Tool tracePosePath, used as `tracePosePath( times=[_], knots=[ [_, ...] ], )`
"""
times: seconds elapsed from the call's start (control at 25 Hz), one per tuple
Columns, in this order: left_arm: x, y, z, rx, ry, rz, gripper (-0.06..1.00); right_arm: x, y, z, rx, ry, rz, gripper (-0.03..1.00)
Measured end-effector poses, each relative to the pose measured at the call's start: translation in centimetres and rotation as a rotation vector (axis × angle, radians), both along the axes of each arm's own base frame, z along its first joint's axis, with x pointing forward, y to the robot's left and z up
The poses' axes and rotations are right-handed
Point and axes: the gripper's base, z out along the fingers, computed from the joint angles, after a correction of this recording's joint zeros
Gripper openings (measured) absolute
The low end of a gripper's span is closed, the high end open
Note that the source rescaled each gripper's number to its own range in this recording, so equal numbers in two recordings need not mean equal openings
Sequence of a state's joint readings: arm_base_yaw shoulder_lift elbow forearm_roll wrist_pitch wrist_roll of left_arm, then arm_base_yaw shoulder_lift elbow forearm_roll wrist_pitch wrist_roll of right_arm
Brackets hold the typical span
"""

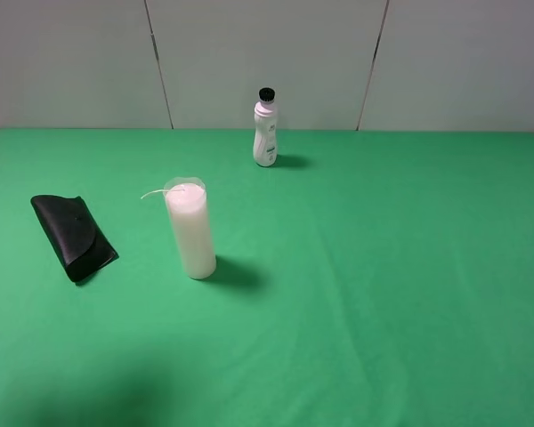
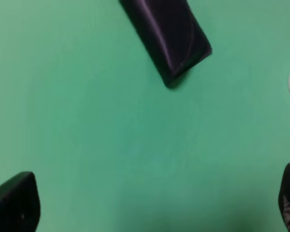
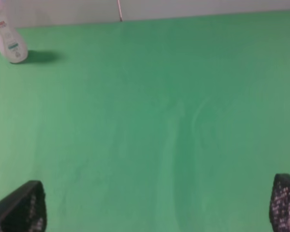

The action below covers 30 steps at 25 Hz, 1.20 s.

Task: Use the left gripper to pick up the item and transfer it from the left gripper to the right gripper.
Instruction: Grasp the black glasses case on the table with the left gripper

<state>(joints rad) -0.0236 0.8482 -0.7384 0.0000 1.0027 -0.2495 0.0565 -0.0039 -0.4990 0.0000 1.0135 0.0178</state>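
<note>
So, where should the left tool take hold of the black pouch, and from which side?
Probably across its narrow width near the middle, from straight above: the black pouch lies flat on the green cloth, both long edges free.

Tall white candle point(image 1: 190, 229) in clear glass stood upright at 9 o'clock from centre of green tablecloth point(image 1: 392, 294); wick bent over rim toward 9 o'clock. Small white bottle point(image 1: 266, 128), black cap, stood upright at 12 o'clock near far edge, well apart from candle. Pale panelled wall point(image 1: 267, 53) behind.
</note>
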Motion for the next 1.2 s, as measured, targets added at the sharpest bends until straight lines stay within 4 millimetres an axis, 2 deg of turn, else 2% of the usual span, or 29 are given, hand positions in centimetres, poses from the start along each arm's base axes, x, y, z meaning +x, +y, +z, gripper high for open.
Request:
tracePosePath(
  times=[0.28,0.6,0.8,1.2],
  knots=[
    [4.2,-0.1,-2.7,-0.034,0.087,0.09,0.99,0.0,0.0,0.0,0.0,0.0,0.0,1.0],
    [8.0,-0.7,-6.5,-0.049,0.172,0.178,0.99,0.0,0.0,0.0,0.0,0.0,0.0,1.0],
    [9.8,-1.9,-8.8,-0.036,0.194,0.231,0.99,0.0,0.0,0.0,0.0,0.001,0.0,1.0],
    [11.8,-4.1,-12.5,-0.022,0.205,0.332,0.99,0.0,0.0,0.0,0.0,0.001,0.0,1.0]
  ],
)
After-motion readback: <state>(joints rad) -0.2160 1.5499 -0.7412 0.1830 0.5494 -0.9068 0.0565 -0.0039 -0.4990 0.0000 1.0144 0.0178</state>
